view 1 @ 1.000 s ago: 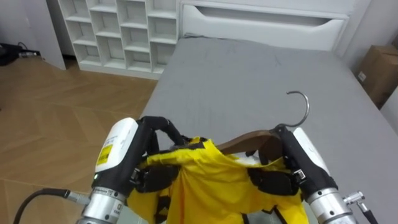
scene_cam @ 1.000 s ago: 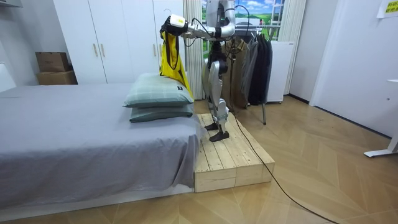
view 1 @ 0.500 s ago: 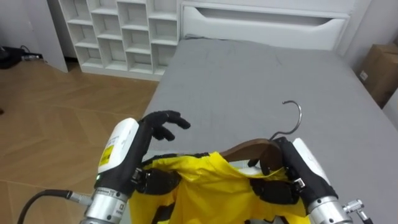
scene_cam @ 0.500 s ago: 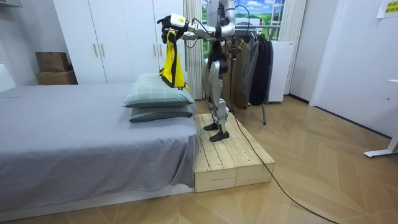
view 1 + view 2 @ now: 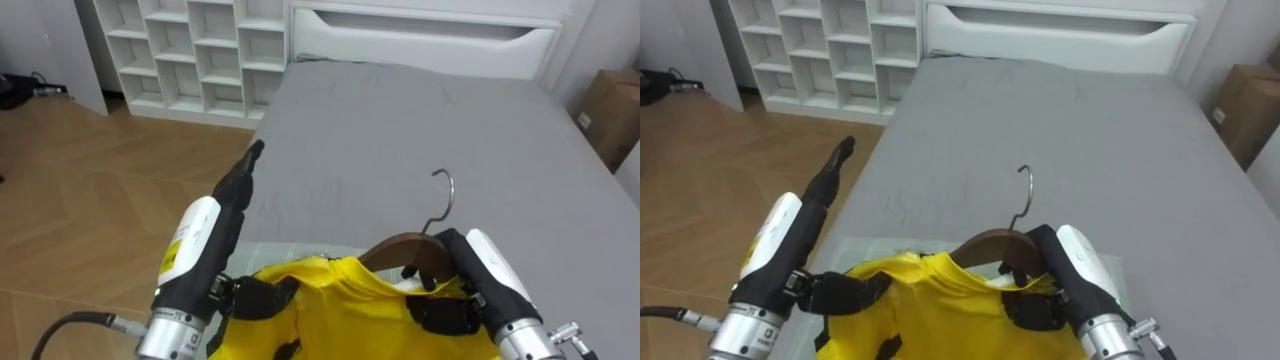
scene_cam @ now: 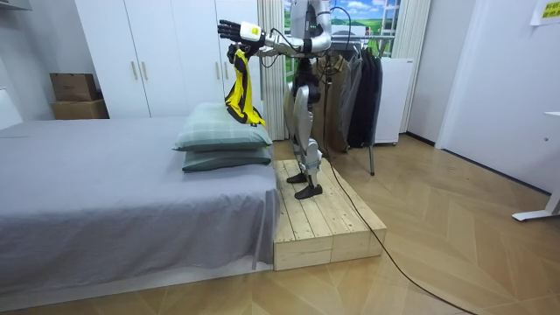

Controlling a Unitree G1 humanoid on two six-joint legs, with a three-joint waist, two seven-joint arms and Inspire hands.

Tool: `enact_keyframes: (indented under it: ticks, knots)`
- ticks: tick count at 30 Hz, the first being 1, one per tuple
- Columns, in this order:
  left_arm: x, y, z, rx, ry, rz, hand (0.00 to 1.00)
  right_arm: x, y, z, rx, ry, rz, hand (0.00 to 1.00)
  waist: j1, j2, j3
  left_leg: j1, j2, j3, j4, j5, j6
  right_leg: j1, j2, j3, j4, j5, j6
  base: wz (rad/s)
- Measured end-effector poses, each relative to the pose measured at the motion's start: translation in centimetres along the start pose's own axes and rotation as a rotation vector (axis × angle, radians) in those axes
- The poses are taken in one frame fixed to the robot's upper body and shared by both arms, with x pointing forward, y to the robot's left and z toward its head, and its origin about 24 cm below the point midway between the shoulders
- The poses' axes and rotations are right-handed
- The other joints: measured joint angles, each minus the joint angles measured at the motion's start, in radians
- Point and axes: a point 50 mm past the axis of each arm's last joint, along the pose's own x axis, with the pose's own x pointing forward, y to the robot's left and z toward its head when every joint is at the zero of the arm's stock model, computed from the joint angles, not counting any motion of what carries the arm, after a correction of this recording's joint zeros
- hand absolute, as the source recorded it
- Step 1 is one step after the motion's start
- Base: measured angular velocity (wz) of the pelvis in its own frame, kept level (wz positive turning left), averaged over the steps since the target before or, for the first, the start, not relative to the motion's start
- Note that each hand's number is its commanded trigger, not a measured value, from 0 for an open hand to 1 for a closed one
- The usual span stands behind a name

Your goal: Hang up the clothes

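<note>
Letting go of the cloth it gripped a second ago, the left hand (image 5: 238, 188) now reaches out flat, fingers straight and together, pointing toward 1 o'clock over the bed's edge, its thumb still against the cloth. The right hand (image 5: 443, 245), at 5 o'clock in the eye views, has its fingers curled round the neck of the wooden hanger (image 5: 395, 250). The hanger's metal hook stands up at 12 o'clock from that grip, lower and further left than before. A yellow garment (image 5: 335, 300) sits on the hanger and bunches at 6 o'clock between the two forearms. Beyond the hands the grey bed (image 5: 420, 120) stretches toward 12 o'clock, with a white shelf unit (image 5: 190, 50) at 10 o'clock. In the room view the robot stands on a wooden platform (image 6: 324, 223) beside the pillows (image 6: 223, 138), arms raised, the garment dangling narrower than a second ago.
</note>
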Motion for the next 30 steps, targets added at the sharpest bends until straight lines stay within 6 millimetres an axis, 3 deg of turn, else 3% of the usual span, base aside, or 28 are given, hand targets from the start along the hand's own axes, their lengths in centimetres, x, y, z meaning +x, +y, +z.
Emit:
enact_keyframes:
  ticks: [18,25,30]
  knots:
    - [-0.3,-0.5,-1.0,-0.035,0.102,-0.067,0.0,-0.1,0.7,-1.3,-0.009,0.094,0.004,1.0,-0.005,0.0,-0.0004,0.017,0.0,0.007,0.0,0.0,0.0,0.015,-0.001,0.002,0.0,0.0,0.0,0.0]
    - [-1.1,-0.9,-1.4,-0.048,0.128,-0.102,0.0,-0.1,0.6,-1.3,-0.009,0.095,-0.01,1.0,-0.022,0.013,-0.0057,0.018,0.0,0.007,-0.003,0.0,0.0,0.014,-0.001,0.002,0.0,0.0,0.0,0.0]
    - [-1.4,-1.1,-1.6,-0.083,0.143,-0.122,0.0,-0.3,0.7,-1.5,-0.01,0.103,-0.012,1.0,-0.023,0.019,-0.0032,0.017,0.0,0.012,-0.004,0.0,0.0,0.012,-0.001,0.006,0.0,0.0,0.0,-0.01]
